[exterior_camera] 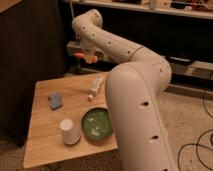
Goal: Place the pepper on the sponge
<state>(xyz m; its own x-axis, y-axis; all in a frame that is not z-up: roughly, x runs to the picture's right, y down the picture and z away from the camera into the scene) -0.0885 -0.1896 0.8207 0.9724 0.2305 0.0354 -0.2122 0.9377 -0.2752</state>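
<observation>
The small orange pepper (86, 56) hangs above the far edge of the wooden table (45, 142), held in my gripper (84, 53), which is shut on it. The blue-grey sponge (55, 100) lies flat on the left part of the table, well below the gripper and to its left. Nothing rests on the sponge. My white arm (135, 95) curves up from the lower right and covers the table's right side.
A white tube-like bottle (95, 87) lies on its side near the table's far middle. Close to the front edge are a white cup (69, 131) and a green plate (97, 122). A dark panel stands at the left, with shelving behind the table.
</observation>
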